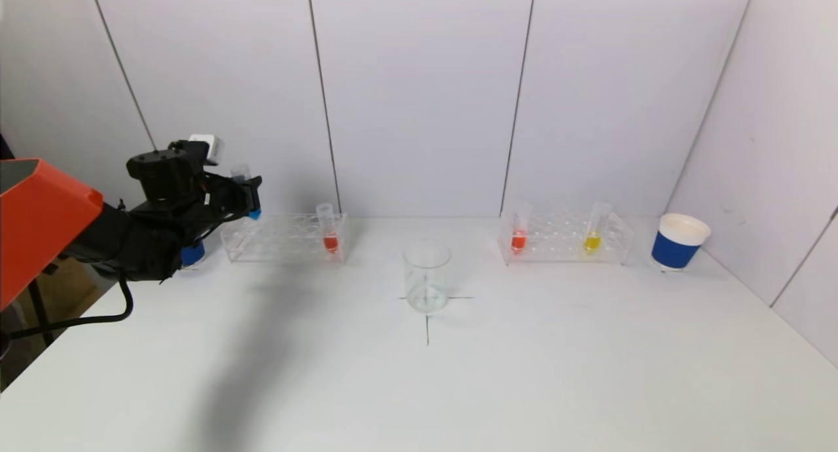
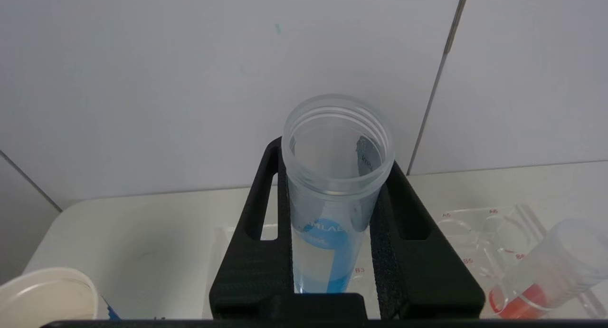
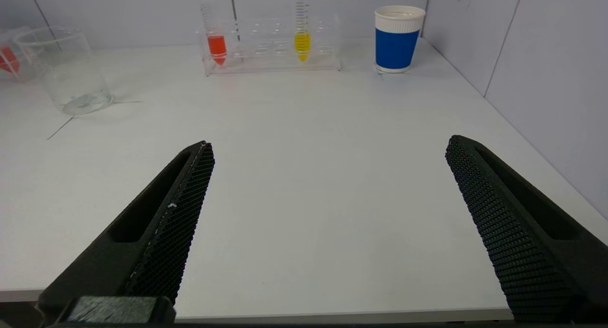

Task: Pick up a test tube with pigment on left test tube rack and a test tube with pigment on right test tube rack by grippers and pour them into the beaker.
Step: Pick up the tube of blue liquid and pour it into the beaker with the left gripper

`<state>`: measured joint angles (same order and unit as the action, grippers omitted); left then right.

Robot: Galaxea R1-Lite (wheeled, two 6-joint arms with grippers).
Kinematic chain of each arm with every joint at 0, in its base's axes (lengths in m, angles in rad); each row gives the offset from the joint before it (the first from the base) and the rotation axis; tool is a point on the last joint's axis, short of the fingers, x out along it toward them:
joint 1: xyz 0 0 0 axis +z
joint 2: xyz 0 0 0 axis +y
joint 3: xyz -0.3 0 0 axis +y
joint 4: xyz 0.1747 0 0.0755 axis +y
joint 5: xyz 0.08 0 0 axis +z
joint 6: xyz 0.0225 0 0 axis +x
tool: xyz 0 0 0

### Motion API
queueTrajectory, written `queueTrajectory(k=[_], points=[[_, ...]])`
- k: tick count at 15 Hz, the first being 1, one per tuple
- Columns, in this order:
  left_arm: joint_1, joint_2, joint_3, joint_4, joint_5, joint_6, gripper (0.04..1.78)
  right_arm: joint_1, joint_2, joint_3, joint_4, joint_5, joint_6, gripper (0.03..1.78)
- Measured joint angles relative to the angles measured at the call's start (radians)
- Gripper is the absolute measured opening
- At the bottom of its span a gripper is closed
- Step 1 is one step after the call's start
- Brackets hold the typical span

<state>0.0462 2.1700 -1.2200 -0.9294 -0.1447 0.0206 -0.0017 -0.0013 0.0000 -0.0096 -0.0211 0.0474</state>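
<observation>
My left claw [image 2: 332, 252] grips a blue-pigment tube [image 2: 332, 199] (its tip hidden); my right claw [image 3: 327, 214] gapes wide.

A white desk [image 1: 524, 386] fills the lower half of the head view, matte and evenly lit, with a thin dark cross [image 1: 427, 308] marked near its centre. A broad soft shadow [image 1: 255, 347] runs across its lower left. Behind it stands a pale grey wall [image 1: 419, 92] of flat panels, split by thin dark seams [image 1: 324, 92] that lean slightly. At the right of the frame a side wall [image 1: 779, 144] of the same panels meets the desk edge at an angle. At the far left, a strip of dark space shows beyond the desk.
</observation>
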Motion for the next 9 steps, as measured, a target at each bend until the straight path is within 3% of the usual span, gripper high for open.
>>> queueTrajectory(k=[5,9], points=[[-0.066,-0.098,-0.185,0.237,0.009,0.013,0.47,0.000,0.000,0.000,0.000,0.000,0.000,1.77],[-0.177,-0.144,-0.352,0.460,0.017,0.014,0.47,0.000,0.000,0.000,0.000,0.000,0.000,1.77]])
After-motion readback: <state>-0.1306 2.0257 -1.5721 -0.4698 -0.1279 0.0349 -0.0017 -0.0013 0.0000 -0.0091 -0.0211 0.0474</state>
